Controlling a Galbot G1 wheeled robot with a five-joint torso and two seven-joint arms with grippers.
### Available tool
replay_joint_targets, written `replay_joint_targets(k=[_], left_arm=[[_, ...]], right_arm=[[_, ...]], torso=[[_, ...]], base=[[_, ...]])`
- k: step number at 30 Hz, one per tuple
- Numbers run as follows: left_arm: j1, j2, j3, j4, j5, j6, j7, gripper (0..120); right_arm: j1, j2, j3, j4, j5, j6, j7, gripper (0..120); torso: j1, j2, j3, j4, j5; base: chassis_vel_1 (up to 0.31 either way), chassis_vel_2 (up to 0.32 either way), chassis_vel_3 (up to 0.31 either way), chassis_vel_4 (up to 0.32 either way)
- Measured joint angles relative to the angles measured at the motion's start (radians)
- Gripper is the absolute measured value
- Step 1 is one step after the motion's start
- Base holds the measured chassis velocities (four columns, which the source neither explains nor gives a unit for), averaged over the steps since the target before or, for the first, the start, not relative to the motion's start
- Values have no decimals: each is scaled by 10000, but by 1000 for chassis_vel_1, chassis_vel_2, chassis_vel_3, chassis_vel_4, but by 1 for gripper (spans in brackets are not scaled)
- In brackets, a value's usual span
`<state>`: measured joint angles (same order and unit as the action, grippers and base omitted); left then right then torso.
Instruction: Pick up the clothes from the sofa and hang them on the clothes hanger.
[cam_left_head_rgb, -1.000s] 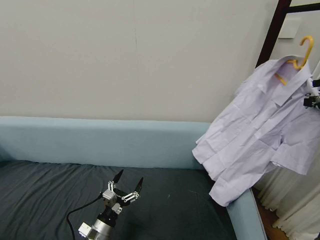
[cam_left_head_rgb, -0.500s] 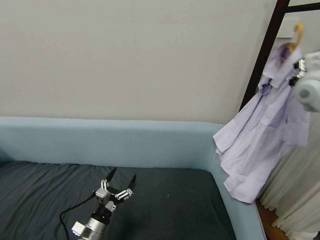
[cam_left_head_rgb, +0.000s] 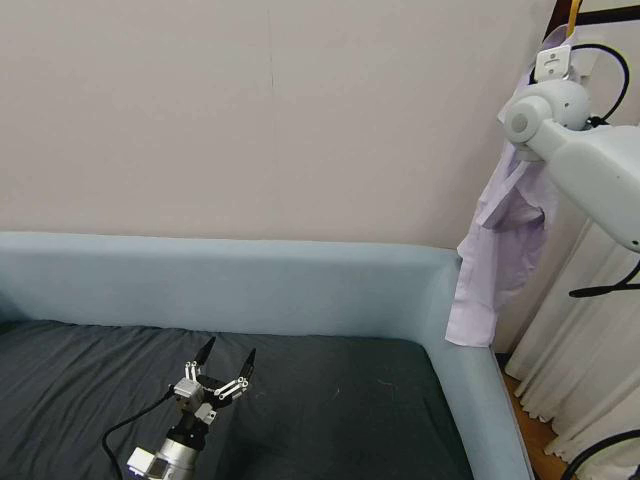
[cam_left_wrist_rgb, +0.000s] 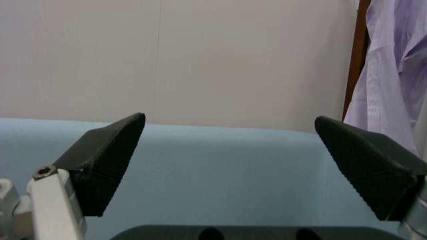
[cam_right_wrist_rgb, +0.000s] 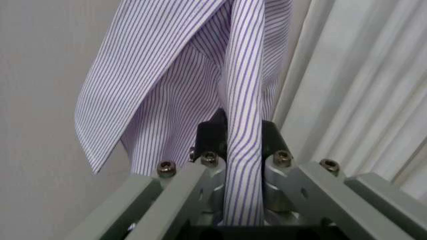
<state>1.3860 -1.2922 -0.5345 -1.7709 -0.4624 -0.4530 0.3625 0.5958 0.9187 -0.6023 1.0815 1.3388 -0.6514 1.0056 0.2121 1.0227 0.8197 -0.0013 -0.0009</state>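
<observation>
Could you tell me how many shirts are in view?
1: the shirt hangs beyond the right end of the sofa, pinched in the right gripper; others may be hidden.

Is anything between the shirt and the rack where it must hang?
Nothing visible does. The shirt hangs beside the rack's dark post, the right claw shut on a fold. The yellow hanger is cut off at the top edge, so whether it is hooked yet is unclear. The left claw is open over the sofa.
</observation>
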Motion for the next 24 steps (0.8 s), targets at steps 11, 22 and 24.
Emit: replay_joint_targets(k=[11,22,24], left_arm=[[-59,-5,54,-23,-1,-10,-6,100],[58,-65,15,-152,5,-97,-18,100],[115,-65,-8,-234,7,-98,-32,100]], right_arm=[[415,445,512,-1412,691,24,16,4],[370,450,748,-2000,833,-161,-279,4],[284,405,785,-1949,867,-242,-311,4]], torso=[[0,1,-1,-2,1],[-1,1,0,2,1],[0,1,0,2,1]], base=[[0,0,0,0],[0,0,0,0],[0,0,0,0]])
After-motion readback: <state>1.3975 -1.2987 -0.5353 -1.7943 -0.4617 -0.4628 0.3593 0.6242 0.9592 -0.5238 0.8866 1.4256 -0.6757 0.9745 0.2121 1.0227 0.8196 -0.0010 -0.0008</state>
